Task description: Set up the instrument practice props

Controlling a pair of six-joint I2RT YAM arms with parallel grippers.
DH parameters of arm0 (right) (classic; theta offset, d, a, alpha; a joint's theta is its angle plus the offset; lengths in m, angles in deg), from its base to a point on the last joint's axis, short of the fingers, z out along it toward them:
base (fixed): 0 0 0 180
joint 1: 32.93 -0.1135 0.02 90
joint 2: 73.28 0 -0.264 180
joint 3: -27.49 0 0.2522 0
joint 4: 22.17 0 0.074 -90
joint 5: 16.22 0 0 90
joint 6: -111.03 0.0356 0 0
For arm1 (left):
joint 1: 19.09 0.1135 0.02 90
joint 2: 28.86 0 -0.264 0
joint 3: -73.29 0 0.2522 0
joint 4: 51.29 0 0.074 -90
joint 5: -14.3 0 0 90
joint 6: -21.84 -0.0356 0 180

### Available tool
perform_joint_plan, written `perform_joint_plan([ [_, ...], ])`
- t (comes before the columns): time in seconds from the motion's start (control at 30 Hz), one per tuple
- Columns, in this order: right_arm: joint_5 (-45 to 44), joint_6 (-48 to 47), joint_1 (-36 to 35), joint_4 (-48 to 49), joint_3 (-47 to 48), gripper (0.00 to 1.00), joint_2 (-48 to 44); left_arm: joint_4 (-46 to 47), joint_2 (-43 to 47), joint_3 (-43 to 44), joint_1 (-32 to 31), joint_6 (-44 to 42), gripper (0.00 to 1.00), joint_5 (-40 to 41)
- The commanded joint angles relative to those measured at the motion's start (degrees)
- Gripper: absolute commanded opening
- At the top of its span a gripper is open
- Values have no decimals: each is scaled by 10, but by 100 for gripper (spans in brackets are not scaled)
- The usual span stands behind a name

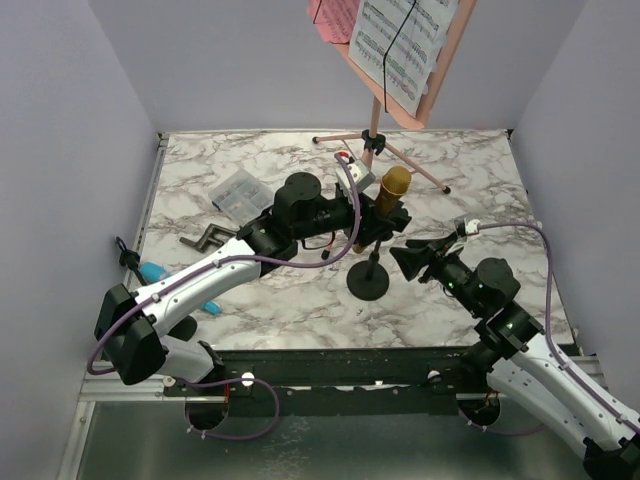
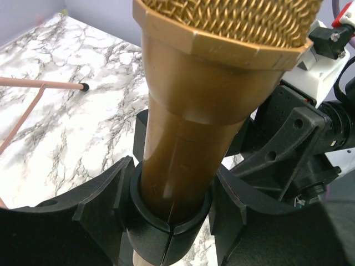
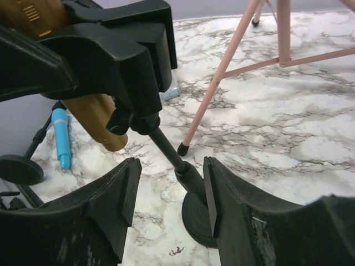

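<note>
Left gripper (image 2: 172, 185) first: its fingers (image 2: 105, 199) are clamped in from both sides on the gold microphone (image 2: 194, 111), right at the black split clip ring hugging its body. The mic is upright, mesh head on top. Under it a stem drops to the round base of the mic mount (image 1: 369, 283), planted mid-table.

Over to the right gripper (image 3: 171, 172): fingers spread wide, hovering just right of that stem and clear of it.

It's tight at the back, where one foot of the tripod legs (image 1: 410, 165) lands near the stem. Above them the pink music rack (image 1: 448, 60) stands close to the rear wall, sheet-music pages (image 1: 400, 45) held on by a dark cord.

Open marble table (image 1: 500, 200) lies right of the tripod and in front of the base. The left side is crowded with a clear box (image 1: 238, 192), a black bracket (image 1: 205, 238), a blue microphone (image 3: 61, 138) and a second mount (image 3: 14, 169) near the left edge.

Any writing? Printed staves on the pages, and marks on the gold body too blurred to read.
</note>
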Motion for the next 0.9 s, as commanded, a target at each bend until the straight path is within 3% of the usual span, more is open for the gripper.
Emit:
perform_joint_plan([
  [0.0,-60,-8,-1,-35,-4,57,-24,-37,4,-22,-19,-36,5,26],
  [0.1,-71,-8,-1,-38,-10,57,-39,-36,7,-38,-22,-38,0,35],
  [0.6,-32,-9,-1,-27,-22,56,-19,-27,4,-71,-25,-33,0,47],
  [0.7,19,-22,-1,-4,-28,65,-14,-28,6,-68,-25,-29,0,50],
  [0.77,56,-25,-1,20,-33,73,-3,-31,8,-59,-25,-22,13,55],
  [0.87,107,-40,-1,78,-55,77,21,-42,14,-43,-24,-7,48,60],
])
